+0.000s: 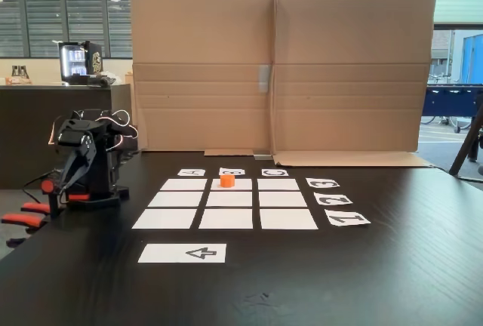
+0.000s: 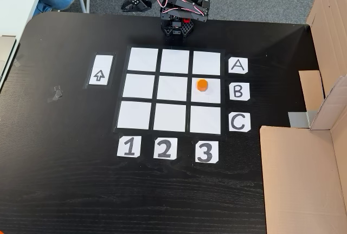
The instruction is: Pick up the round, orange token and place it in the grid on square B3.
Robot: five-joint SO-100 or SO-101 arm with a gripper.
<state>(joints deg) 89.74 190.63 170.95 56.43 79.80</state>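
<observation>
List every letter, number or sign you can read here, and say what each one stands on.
"A" on the letter card beside the grid's top row.
"B" on the card beside the middle row, level with the token.
"C" on the card beside the bottom row.
"1" on the number card.
"2" on the card.
"3" on the card.
A black arrow on the single white card.
Nothing else is readable.

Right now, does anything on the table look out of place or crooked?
Nothing stands out. The token sits upright on the row B, column 3 square of the grid, and the paper squares lie flat and even.
</observation>
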